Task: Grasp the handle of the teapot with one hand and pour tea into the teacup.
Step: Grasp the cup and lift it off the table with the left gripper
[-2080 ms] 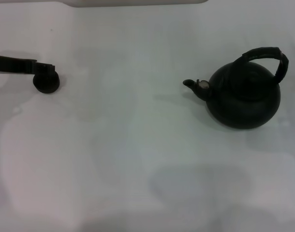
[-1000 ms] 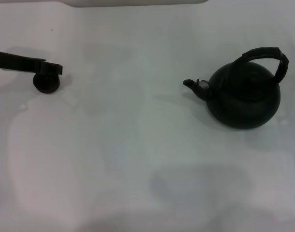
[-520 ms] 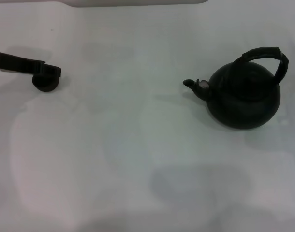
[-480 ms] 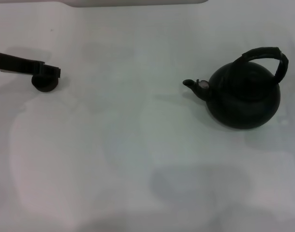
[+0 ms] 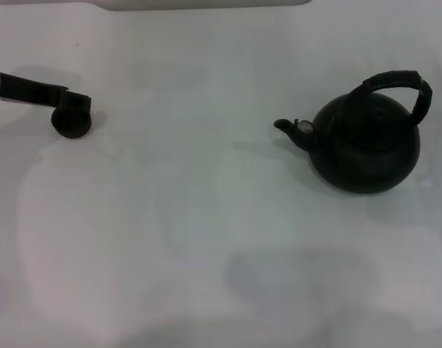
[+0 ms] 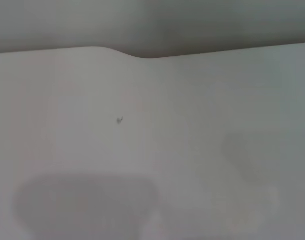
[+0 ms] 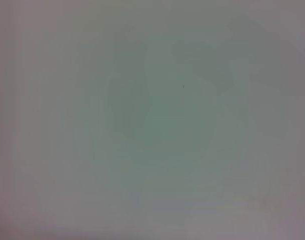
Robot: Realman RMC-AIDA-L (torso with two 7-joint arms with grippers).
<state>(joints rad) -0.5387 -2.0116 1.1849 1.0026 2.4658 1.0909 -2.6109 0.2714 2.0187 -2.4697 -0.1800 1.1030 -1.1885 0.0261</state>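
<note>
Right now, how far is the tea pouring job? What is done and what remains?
Nothing is poured yet. The teapot stands upright on the table, its handle free, with no gripper near it. In hand: the left gripper is at the teacup, far from the pot. Left: grasp the handle, bring pot and cup together, pour.
</note>
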